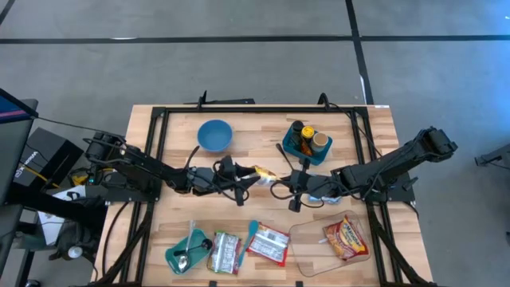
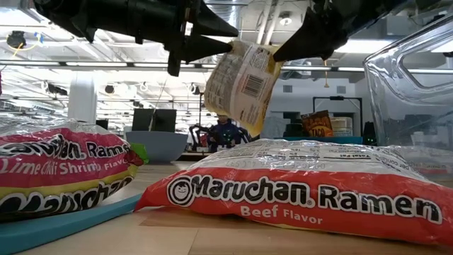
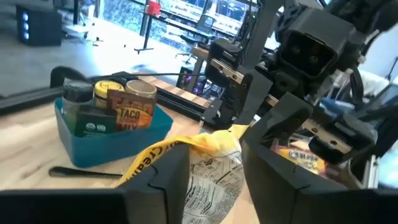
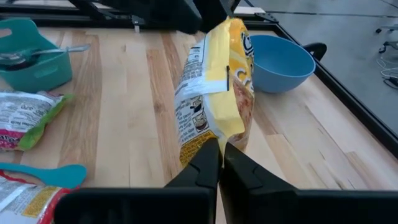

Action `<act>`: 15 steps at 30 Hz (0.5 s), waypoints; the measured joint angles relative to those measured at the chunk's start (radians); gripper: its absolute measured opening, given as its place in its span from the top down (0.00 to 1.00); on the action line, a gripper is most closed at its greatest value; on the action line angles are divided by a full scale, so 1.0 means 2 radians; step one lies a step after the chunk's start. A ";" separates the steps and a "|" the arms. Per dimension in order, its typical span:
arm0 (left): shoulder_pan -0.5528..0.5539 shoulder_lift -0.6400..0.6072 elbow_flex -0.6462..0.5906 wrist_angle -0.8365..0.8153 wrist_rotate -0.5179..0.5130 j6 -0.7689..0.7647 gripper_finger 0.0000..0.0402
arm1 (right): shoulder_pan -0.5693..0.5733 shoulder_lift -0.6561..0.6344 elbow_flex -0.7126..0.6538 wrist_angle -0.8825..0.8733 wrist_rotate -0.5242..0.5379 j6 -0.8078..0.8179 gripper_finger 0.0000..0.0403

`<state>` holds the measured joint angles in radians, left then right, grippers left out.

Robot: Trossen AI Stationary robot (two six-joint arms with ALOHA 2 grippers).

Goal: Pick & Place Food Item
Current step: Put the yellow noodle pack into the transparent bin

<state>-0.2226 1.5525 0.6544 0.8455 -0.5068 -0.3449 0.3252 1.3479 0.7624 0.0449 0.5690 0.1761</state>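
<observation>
- Yellow ramen packet [image 1: 264,174] up in the air over the middle of the wooden table [image 1: 374,127], between the two grippers.
- Right gripper [image 4: 219,155] pinched tight on one edge of the packet, fingers pressed together.
- Left gripper [image 3: 214,168] at the other end, fingers [image 3: 163,177] partly apart, packet end lying in the gap between them.
- Blue bowl [image 1: 214,135] on the table near the packet, just behind the left gripper.
- Blue bin of jars [image 1: 307,143] on the table too, behind the right gripper.
</observation>
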 joint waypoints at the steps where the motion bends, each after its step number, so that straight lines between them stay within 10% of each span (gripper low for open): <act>1: 0.000 -0.002 0.000 -0.002 0.000 0.008 0.63 | 0.001 0.000 0.000 -0.003 0.000 0.000 1.00; 15: -0.001 -0.014 0.000 0.001 0.000 0.081 0.60 | 0.005 0.000 0.000 -0.020 0.003 -0.007 1.00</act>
<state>-0.2241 1.5242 0.6544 0.8478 -0.5068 -0.1837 0.3344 1.3479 0.7624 0.0040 0.5744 0.1611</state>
